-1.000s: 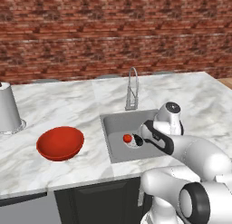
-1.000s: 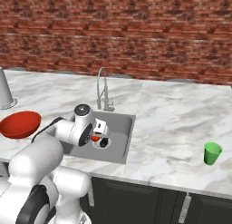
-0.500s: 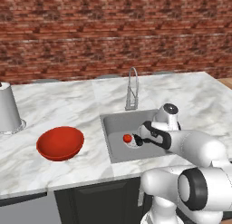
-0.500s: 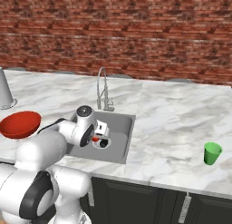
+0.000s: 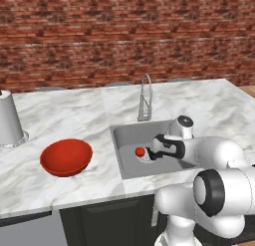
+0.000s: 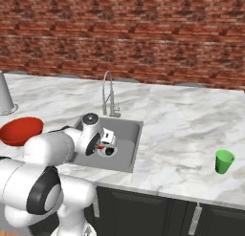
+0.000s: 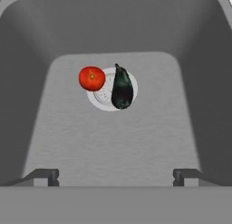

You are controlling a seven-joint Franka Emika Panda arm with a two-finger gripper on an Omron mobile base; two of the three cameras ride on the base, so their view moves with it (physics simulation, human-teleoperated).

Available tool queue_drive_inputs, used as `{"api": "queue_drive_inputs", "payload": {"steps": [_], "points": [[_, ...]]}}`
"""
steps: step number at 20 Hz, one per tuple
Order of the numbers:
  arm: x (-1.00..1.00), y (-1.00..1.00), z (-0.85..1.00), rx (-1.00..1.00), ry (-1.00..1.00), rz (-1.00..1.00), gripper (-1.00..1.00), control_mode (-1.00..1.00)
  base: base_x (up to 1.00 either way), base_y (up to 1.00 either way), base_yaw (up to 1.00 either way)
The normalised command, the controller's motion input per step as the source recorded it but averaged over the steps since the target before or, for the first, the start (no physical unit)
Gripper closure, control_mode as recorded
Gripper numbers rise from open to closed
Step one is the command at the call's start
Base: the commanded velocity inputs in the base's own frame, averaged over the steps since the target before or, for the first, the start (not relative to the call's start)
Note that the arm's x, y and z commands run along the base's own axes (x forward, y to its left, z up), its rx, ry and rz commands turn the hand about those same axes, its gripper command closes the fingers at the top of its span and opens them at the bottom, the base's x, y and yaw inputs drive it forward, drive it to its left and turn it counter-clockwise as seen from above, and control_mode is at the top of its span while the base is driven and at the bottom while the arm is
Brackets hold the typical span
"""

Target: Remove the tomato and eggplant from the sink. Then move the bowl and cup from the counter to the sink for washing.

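The tomato point(image 7: 92, 78) and the dark eggplant point(image 7: 122, 87) lie side by side on the round drain of the grey sink point(image 7: 113, 28), the tomato to the left in the hand view. My gripper point(image 7: 116, 175) hangs open inside the basin, short of both, with nothing between its fingers point(image 7: 45, 175). In the left base view the gripper point(image 5: 152, 153) sits just right of the tomato point(image 5: 139, 152) in the sink point(image 5: 119, 130). The red bowl point(image 5: 66, 157) rests on the marble counter point(image 5: 74, 115) left of the sink. The green cup point(image 6: 224, 161) stands upright far to the right.
A curved metal faucet point(image 5: 145, 95) rises behind the sink. A grey canister point(image 5: 9, 119) stands at the counter's far left. A brick wall runs along the back. My own arm crosses over the sink's front right part.
The hand has hardly moved over the sink; the arm's lower links have shifted a little. The jaws stay open, and the tomato and eggplant lie where they were.
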Motion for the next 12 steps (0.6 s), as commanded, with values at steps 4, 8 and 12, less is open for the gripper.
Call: {"api": "queue_drive_inputs", "payload": {"steps": [4, 8, 12], "points": [[0.11, 0.0, -0.07, 0.0, 0.0, 0.0, -1.0, -1.0, 0.0, 0.0, 0.0], [0.11, 0.0, -0.05, 0.0, 0.0, 0.0, -1.0, -1.0, 0.0, 0.0, 0.0], [0.13, 0.0, -0.06, 0.0, 0.0, 0.0, -1.0, -1.0, 0.0, 0.0, 0.0]]}}
